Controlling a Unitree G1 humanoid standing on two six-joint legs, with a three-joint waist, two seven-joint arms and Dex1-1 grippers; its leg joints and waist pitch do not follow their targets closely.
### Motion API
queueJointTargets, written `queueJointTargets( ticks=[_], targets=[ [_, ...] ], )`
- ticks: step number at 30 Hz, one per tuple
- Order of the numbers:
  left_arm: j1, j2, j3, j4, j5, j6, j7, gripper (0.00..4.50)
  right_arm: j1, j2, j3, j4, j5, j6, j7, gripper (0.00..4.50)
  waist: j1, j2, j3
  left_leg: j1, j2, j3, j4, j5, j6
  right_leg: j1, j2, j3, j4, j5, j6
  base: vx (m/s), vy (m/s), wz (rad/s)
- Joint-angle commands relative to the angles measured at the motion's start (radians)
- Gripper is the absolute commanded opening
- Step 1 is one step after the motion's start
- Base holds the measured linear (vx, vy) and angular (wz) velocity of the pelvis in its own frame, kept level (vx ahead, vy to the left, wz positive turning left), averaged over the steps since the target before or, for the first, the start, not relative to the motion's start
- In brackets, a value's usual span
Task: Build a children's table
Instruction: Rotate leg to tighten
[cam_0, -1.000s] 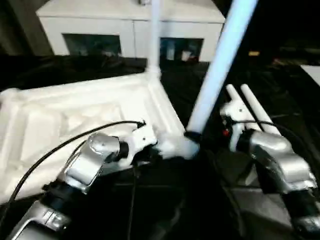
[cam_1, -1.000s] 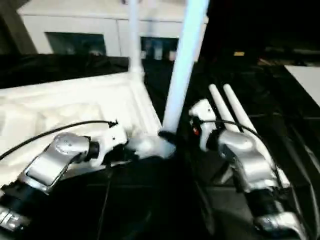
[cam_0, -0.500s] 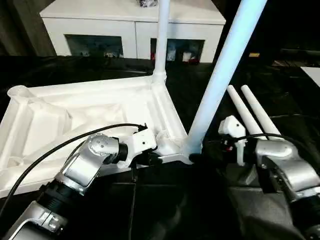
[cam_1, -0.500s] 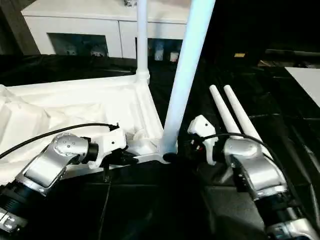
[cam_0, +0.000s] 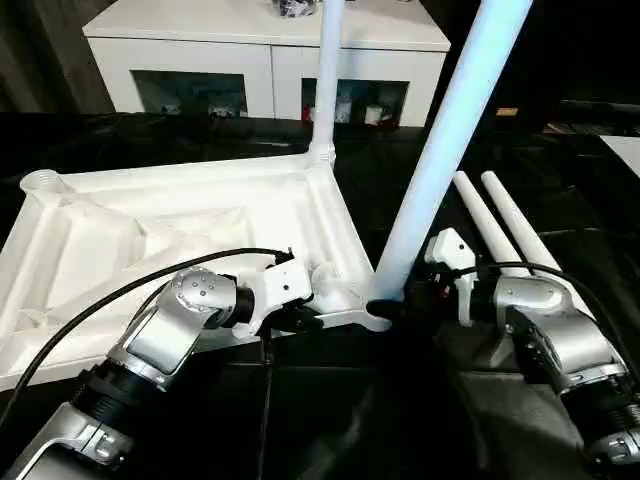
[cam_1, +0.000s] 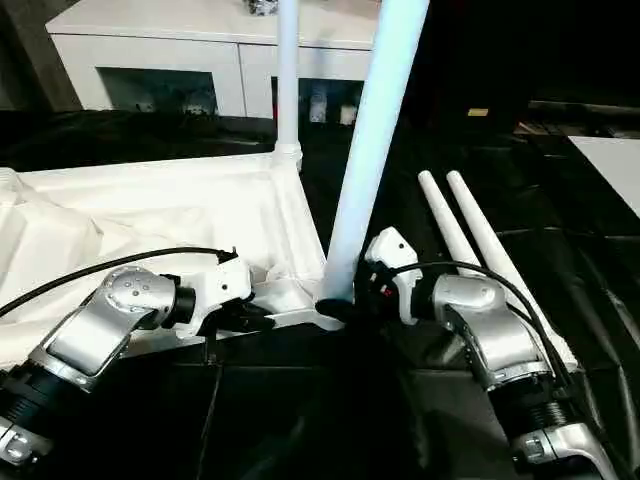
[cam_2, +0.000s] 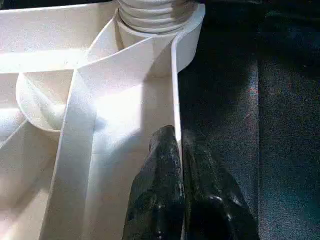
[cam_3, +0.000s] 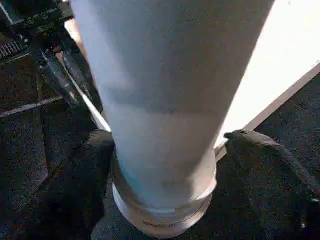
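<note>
Left eye view: we had the tabletop (cam_0: 190, 225) lying underside-up on the black-draped work table (cam_0: 560, 150), ribs and round corner sockets facing us. Two legs stood in sockets: the near leg (cam_0: 450, 130) in the near right corner socket, leaning toward the robot's right, and the far leg (cam_0: 328, 75) upright in the far right corner socket. Two loose legs (cam_0: 500, 225) lay side by side on the black cloth to the right of the tabletop, touching or nearly touching each other. The far left corner socket (cam_0: 42, 183) was open, nothing in it.

Our left gripper (cam_2: 179, 145) was pinched on the tabletop's thin edge rim, close to the near right corner; in the left wrist view both black fingers (cam_2: 160, 190) sat pressed together with the rim between them, the ribbed socket collar just past the fingertips.

Our right gripper (cam_3: 165, 150) sat at the base of the near leg, its fingers (cam_3: 270, 160) spread to either side of the tube just above the socket collar. In the right wrist view we could not tell if the pads touched the leg or stood just off it.

Behind the work table stood a white cabinet (cam_0: 265, 55) with glass doors.
</note>
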Motion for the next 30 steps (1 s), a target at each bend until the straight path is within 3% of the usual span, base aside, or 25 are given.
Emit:
queueJointTargets(
  ticks=[1, 9, 14, 20, 21, 22, 23, 25, 26, 29, 30],
  targets=[
    [-0.004, 0.003, -0.006, -0.031, -0.002, -0.031, -0.009, 0.00, -0.009, -0.004, 0.004, 0.015, -0.010, -0.012, 0.010, 3.62, 0.000, -0.006, -0.072, 0.024, 0.056, -0.024, -0.072, -0.152, 0.054, 0.046, -0.055, 0.042, -0.048, -0.131, -0.257, 0.000, 0.000, 0.00],
    [-0.004, 0.005, -0.006, -0.025, 0.000, -0.035, -0.011, 0.00, -0.010, 0.010, -0.003, 0.029, -0.007, -0.015, 0.019, 2.90, 0.000, -0.006, -0.073, 0.025, 0.057, -0.025, -0.070, -0.151, 0.056, 0.046, -0.055, 0.041, -0.047, -0.138, -0.258, 0.000, 0.000, 0.00],
    [0.003, 0.008, -0.007, -0.028, -0.004, -0.031, -0.017, 0.00, 0.009, 0.034, -0.003, 0.044, -0.016, -0.016, -0.007, 2.74, -0.002, -0.006, -0.073, 0.025, 0.056, -0.025, -0.070, -0.152, 0.056, 0.046, -0.054, 0.041, -0.047, -0.141, -0.259, 0.000, 0.000, 0.00],
    [0.006, -0.004, 0.002, -0.019, -0.011, -0.013, -0.003, 0.00, -0.004, 0.086, -0.038, 0.087, -0.035, 0.001, -0.133, 2.69, -0.013, -0.006, -0.067, 0.025, 0.054, -0.029, -0.077, -0.232, 0.014, 0.041, -0.055, 0.042, -0.059, -0.256, -0.229, 0.000, 0.000, 0.00],
    [0.003, -0.017, 0.009, -0.010, -0.012, 0.004, 0.017, 0.00, -0.009, 0.107, -0.048, 0.104, -0.045, 0.010, -0.188, 2.69, -0.017, -0.008, -0.067, 0.025, 0.056, -0.030, -0.079, -0.249, 0.003, 0.042, -0.055, 0.042, -0.060, -0.275, -0.221, 0.000, 0.000, 0.00],
    [-0.022, -0.071, 0.024, 0.038, 0.010, 0.045, 0.109, 0.00, -0.024, 0.173, -0.075, 0.155, -0.078, 0.049, -0.362, 2.69, -0.018, -0.005, -0.066, 0.027, 0.055, -0.030, -0.079, -0.255, -0.003, 0.037, -0.054, 0.042, -0.061, -0.281, -0.220, 0.000, 0.000, 0.00],
    [-0.032, -0.091, 0.029, 0.056, 0.020, 0.058, 0.145, 0.00, -0.029, 0.196, -0.083, 0.172, -0.091, 0.061, -0.423, 2.69, -0.030, -0.006, -0.061, 0.028, 0.050, -0.035, -0.084, -0.309, -0.035, 0.034, -0.053, 0.039, -0.070, -0.370, -0.201, 0.000, 0.000, 0.00],
    [-0.054, -0.139, 0.036, 0.090, 0.038, 0.090, 0.219, 0.00, -0.045, 0.243, -0.095, 0.211, -0.123, 0.085, -0.555, 2.68, -0.035, -0.008, -0.064, 0.028, 0.051, -0.040, -0.084, -0.331, -0.049, 0.037, -0.056, 0.037, -0.071, -0.409, -0.181, 0.000, 0.000, 0.00],
    [-0.054, -0.139, 0.036, 0.090, 0.038, 0.090, 0.219, 0.00, -0.045, 0.243, -0.095, 0.211, -0.123, 0.085, -0.555, 2.68, -0.036, -0.006, -0.062, 0.028, 0.050, -0.040, -0.086, -0.337, -0.053, 0.032, -0.056, 0.039, -0.077, -0.412, -0.172, 0.000, 0.000, 0.00],
    [-0.126, -0.329, 0.091, 0.204, 0.072, 0.214, 0.497, 0.00, -0.119, 0.409, -0.160, 0.348, -0.141, 0.112, -0.910, 2.67, -0.042, -0.003, -0.059, 0.037, 0.046, -0.040, -0.084, -0.385, -0.066, 0.022, -0.054, 0.039, -0.087, -0.457, -0.158, 0.000, 0.000, 0.00],
    [-0.130, -0.342, 0.095, 0.213, 0.075, 0.218, 0.516, 0.00, -0.125, 0.421, -0.165, 0.357, -0.138, 0.110, -0.927, 2.67, -0.047, -0.004, -0.060, 0.038, 0.044, -0.038, -0.082, -0.398, -0.070, 0.018, -0.053, 0.038, -0.088, -0.477, -0.155, 0.000, 0.000, 0.00]
  ],
)
